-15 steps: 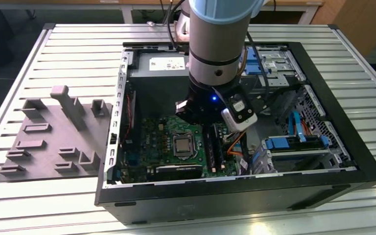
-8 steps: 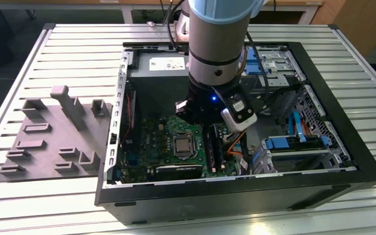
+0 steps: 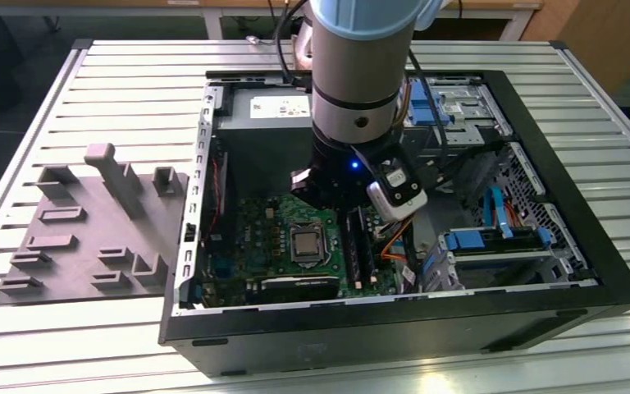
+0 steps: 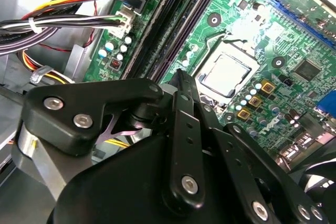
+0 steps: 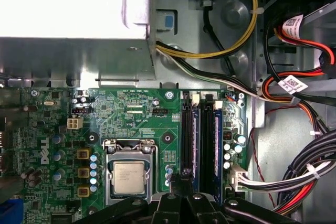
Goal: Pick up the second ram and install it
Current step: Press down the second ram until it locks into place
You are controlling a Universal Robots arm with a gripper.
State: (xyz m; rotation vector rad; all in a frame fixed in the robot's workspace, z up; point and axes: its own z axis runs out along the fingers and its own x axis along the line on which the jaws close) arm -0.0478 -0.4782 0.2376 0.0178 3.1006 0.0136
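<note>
My black gripper low-centre over the green motherboard, fingers pressed together, tips at the long black memory slots, silver processor beside

1. The end effector hangs above the green motherboard, over the memory slots.
2. The processor sits beside the slots.
3. Cable bundles run alongside.
</note>
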